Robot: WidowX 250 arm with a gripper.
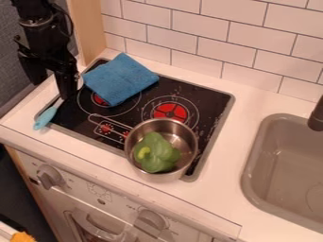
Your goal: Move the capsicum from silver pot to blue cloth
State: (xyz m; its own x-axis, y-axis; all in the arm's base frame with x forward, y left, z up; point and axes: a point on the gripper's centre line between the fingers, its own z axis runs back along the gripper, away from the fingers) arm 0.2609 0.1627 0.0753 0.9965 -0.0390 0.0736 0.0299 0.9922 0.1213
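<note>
Gripper (53,90) at upper L, fingers apart, nothing held. Capsicum (156,153) is in pot (156,177), well down & R of gripper in cam view; cloth (120,78) lies much nearer, so reach prob. passes it.

In the upper left of the frame, you have a robot arm (44,35) that is black all over, with faint grey glints along its edges. Its body looks chunky and segmented, with blocky housings stacked one after another. You can see a thin black cable (67,18) bowing out in a loop along its right side. Your claw (52,90) is black too, with two long, flat-sided fingers (65,85) below a wider, angular body. The finer joints blur into the dark.
</note>
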